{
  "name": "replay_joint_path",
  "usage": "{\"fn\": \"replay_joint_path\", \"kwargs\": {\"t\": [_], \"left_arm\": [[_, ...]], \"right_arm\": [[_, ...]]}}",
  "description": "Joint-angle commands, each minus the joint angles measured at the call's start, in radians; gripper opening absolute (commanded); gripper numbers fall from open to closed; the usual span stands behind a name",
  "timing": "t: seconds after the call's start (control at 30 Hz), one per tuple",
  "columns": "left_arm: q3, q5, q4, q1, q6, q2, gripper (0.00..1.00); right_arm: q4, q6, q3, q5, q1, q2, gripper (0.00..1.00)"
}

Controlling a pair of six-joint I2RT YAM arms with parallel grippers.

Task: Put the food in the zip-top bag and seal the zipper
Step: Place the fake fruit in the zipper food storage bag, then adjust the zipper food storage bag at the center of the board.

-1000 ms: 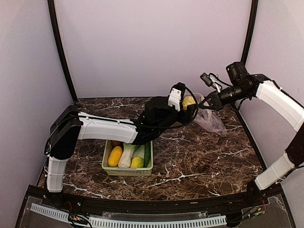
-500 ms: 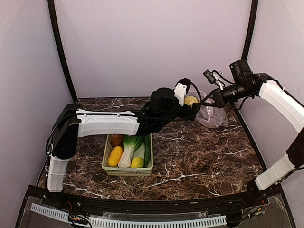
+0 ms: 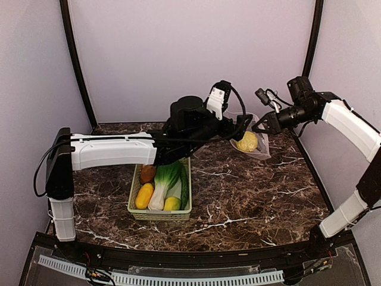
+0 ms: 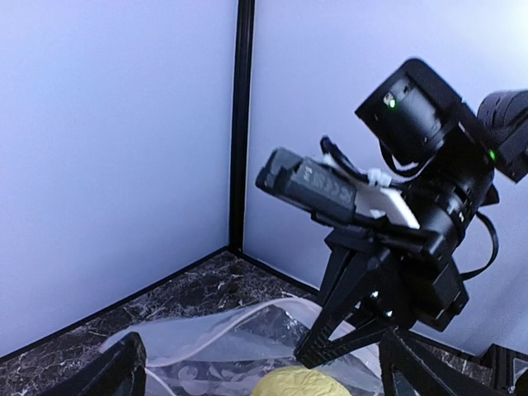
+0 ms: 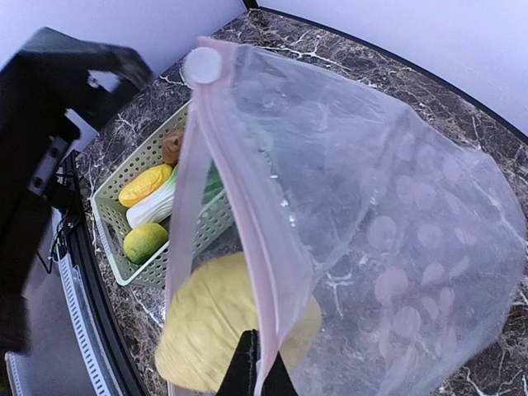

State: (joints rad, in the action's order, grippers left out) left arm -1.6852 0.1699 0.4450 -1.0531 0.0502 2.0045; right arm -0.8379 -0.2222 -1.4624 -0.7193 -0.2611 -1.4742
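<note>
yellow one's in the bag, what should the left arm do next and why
Probably draw the open left hand back to the basket for another piece: the yellow food lies inside the zip-top bag, which the right hand holds by its edge.

Dark brown marble-look worktop here, white veins all across it, catching a soft, even light. Behind it, a plain pale lilac back wall, with matching side walls at left and right. Black posts, left and right, mark the rear corners. Along the near edge runs a black rail, with a white slotted strip just below it.
</note>
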Motion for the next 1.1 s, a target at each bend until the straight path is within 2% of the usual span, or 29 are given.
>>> {"fn": "replay_joint_path", "kwargs": {"t": [0.0, 0.03, 0.13, 0.3, 0.47, 0.63, 0.8, 0.9, 1.0, 1.07], "left_arm": [[0.094, 0.086, 0.063, -0.004, 0.117, -0.122, 0.97], [0.117, 0.157, 0.048, -0.004, 0.188, -0.128, 0.94], [0.163, 0.227, -0.022, -0.004, 0.341, -0.133, 0.89], [0.230, 0.173, -0.042, -0.004, 0.459, -0.115, 0.82], [0.239, 0.099, -0.010, -0.004, 0.516, -0.107, 0.79], [0.212, 0.070, -0.015, -0.005, 0.523, -0.094, 0.76], [0.230, 0.097, -0.080, -0.005, 0.451, -0.143, 0.74], [0.284, 0.142, -0.132, -0.004, 0.375, -0.194, 0.83], [0.347, 0.174, -0.195, -0.004, 0.296, -0.277, 0.88], [0.409, 0.222, -0.230, -0.004, 0.251, -0.334, 0.90]], "right_arm": [[0.029, 0.016, -0.016, -0.033, 0.004, -0.021, 0.00], [0.031, 0.019, -0.016, -0.040, 0.005, -0.025, 0.00], [0.036, 0.030, -0.015, -0.058, 0.005, -0.038, 0.00], [0.044, 0.037, -0.007, -0.039, 0.004, -0.056, 0.00], [0.058, 0.030, 0.010, -0.020, 0.003, -0.057, 0.00], [0.061, 0.021, 0.006, 0.017, 0.003, -0.050, 0.00], [0.084, 0.010, -0.099, 0.247, 0.035, -0.023, 0.00], [0.086, -0.027, -0.180, 0.392, 0.081, -0.043, 0.00], [0.096, -0.054, -0.247, 0.541, 0.133, -0.077, 0.00], [0.106, -0.062, -0.265, 0.584, 0.150, -0.080, 0.00]]}}
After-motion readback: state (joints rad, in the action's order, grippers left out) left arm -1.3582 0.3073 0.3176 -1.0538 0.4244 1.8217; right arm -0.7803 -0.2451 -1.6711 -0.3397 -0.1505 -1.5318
